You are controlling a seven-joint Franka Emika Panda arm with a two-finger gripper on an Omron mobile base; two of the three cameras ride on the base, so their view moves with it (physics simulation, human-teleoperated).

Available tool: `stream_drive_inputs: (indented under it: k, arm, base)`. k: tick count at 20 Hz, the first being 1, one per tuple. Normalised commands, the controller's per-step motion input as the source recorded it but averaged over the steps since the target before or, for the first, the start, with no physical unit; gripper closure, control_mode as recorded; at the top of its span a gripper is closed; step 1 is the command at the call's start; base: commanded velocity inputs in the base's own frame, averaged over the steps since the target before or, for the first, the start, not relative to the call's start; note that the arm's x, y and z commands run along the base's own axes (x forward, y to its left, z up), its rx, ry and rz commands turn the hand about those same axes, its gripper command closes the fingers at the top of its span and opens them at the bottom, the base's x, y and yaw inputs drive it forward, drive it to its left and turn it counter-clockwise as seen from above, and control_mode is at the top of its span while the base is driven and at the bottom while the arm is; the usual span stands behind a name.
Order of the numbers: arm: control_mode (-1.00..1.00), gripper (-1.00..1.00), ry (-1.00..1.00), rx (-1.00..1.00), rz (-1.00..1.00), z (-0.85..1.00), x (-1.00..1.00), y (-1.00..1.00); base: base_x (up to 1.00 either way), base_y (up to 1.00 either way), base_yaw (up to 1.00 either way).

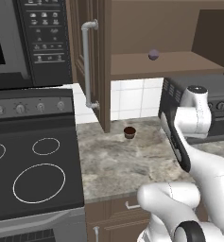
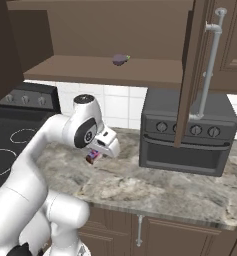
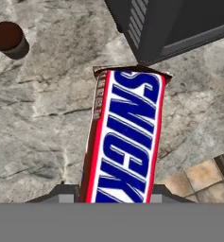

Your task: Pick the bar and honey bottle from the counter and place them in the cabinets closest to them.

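From the left base view, my arm hides my hand, but the open cabinet (image 1: 165, 64) hangs above and ahead of it, its shelf bare save for a small purple thing (image 1: 153, 55); a cupcake (image 1: 129, 132) sits on the counter (image 1: 113, 165) off to my left.

From the right base view, my gripper (image 2: 93, 158) hangs low over the counter, well below that shelf, with the bar (image 2: 93, 157) showing as a small purple-red bit under the hand. The shelf lies up and forward from me, with the cabinet door (image 2: 190, 75) swung open to my right, beside the toaster oven (image 2: 187, 132).

In the hand view, my fingers are closed on the bar (image 3: 124, 137), which runs lengthwise straight out from between the tips (image 3: 61, 193), lifted off the stone. I judge the coming move is mostly a climb: up, then forward, leading with the bar's free end over the shelf lip.
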Motion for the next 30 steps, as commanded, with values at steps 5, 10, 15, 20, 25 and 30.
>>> stream_drive_inputs:
  k: [5,10,15,20,25,30]
  arm:
    - [-1.00,1.00,-0.09,0.00,0.01,0.54,-0.02,0.28]
    - [-1.00,1.00,-0.08,0.00,0.02,0.53,-0.01,0.25]
    - [-1.00,1.00,-0.08,0.00,0.02,0.55,0.00,0.22]
    - [-1.00,1.00,-0.05,0.00,0.02,0.54,0.00,0.27]
    - [-1.00,1.00,-0.03,0.00,0.02,0.59,0.00,0.28]
    - [-1.00,1.00,-0.07,0.00,0.02,0.58,0.00,0.29]
  base:
    - [0.00,0.00,0.00]
    - [0.00,0.00,0.00]
    - [0.00,0.00,0.00]
    - [0.00,0.00,0.00]
    - [0.00,0.00,0.00]
    - [0.00,0.00,0.00]
